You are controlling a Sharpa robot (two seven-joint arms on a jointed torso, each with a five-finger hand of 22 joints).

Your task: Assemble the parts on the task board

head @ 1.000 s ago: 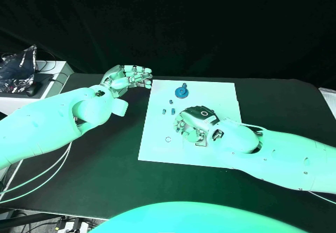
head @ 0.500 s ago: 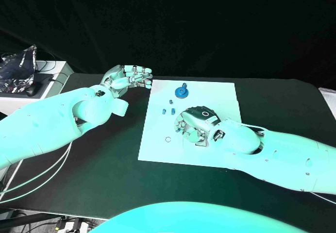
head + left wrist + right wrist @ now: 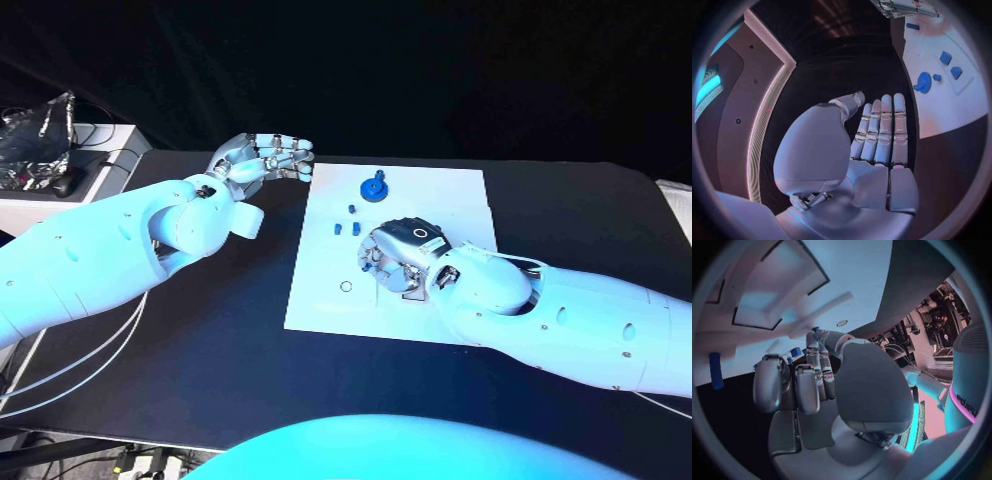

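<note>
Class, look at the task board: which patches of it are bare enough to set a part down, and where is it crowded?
The task board is bare along its near edge, below the small ring, and at its far right corner beyond the round blue part. It is crowded mid-board, where the right hand rests beside the small blue parts.

Three cameras covering one black table

The head camera is looking down from above at the whole task board and both arms. The left wrist camera is sitting close behind the left hand, facing along its fingers toward the board. The right wrist camera is peering past the right hand, very near the board; all three are sharing it.
</note>
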